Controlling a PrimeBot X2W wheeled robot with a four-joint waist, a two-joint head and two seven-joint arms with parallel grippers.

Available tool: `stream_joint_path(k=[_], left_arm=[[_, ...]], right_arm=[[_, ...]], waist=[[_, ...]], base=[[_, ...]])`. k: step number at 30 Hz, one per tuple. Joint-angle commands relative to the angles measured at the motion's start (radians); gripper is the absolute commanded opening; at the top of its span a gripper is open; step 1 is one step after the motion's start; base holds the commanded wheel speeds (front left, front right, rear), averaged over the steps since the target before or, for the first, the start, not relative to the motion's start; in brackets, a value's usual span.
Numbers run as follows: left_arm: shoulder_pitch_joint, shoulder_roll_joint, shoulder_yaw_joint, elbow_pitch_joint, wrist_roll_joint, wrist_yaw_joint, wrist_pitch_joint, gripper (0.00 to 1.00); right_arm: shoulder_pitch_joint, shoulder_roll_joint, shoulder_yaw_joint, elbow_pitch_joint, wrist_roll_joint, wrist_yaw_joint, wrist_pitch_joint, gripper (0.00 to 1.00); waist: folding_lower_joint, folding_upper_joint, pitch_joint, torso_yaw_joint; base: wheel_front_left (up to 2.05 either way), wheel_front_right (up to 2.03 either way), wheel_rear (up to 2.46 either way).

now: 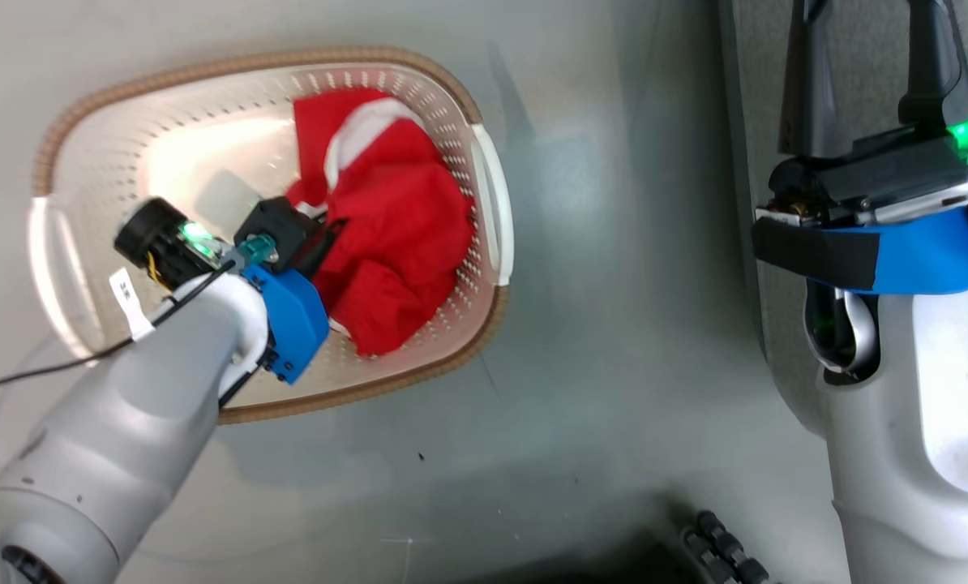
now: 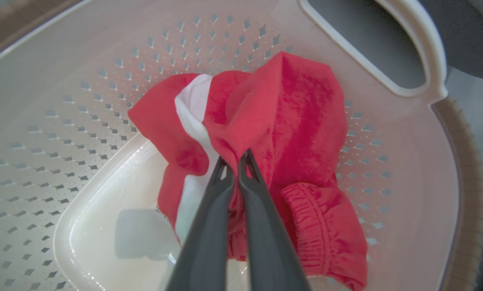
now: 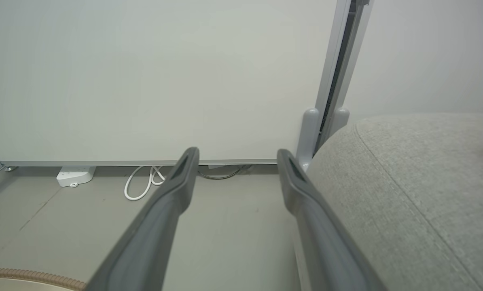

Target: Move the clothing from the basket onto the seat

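Red clothing (image 1: 387,219) with white trim lies bunched at the right end of the cream basket (image 1: 111,162), which stands on the floor. My left gripper (image 2: 235,159) reaches down into the basket, and its fingers are shut on a fold of the clothing (image 2: 294,117) beside a white stripe. In the head view those black fingers show past the wrist. Over at the right my right gripper (image 1: 869,73) is open and holds nothing, next to the grey seat (image 1: 755,122). The seat (image 3: 419,182) bulges in at the right of the right wrist view, close to the right gripper (image 3: 237,157).
A pale label (image 2: 140,232) lies on the basket floor to the left of the clothing. A white handle (image 1: 492,203) edges the basket toward the seat. By the wall sit a white power strip (image 3: 75,176) and looped cable (image 3: 144,184). Grey floor separates basket and seat.
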Motion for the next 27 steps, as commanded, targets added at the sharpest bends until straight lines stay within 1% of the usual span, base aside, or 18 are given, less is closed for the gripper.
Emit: stream_joint_path(k=[1, 8, 14, 27], left_arm=[[0.023, 0.003, 0.014, -0.016, -0.004, 0.000, -0.004, 0.00], [0.100, 0.003, 0.105, -0.114, 0.011, 0.000, -0.005, 0.00], [0.178, -0.004, 0.197, -0.196, 0.046, 0.000, -0.004, 0.00], [0.371, -0.025, 0.436, -0.398, 0.139, 0.000, -0.005, 0.00]], right_arm=[[0.015, 0.000, -0.004, 0.004, -0.007, -0.001, 0.000, 1.00], [0.051, 0.000, -0.021, 0.030, -0.027, -0.001, 0.000, 1.00], [0.093, 0.000, -0.035, 0.054, -0.043, -0.001, -0.001, 1.00], [0.201, 0.000, -0.057, 0.106, -0.051, -0.001, 0.000, 1.00]], waist=[[0.0001, 0.0000, -0.038, 0.024], [0.0001, 0.0000, -0.135, 0.065], [0.0001, 0.0000, -0.221, 0.100], [0.0001, 0.0000, -0.438, 0.153]], base=[[0.00, 0.00, 0.00], [0.00, 0.00, 0.00], [0.00, 0.00, 0.00], [0.00, 0.00, 0.00]])
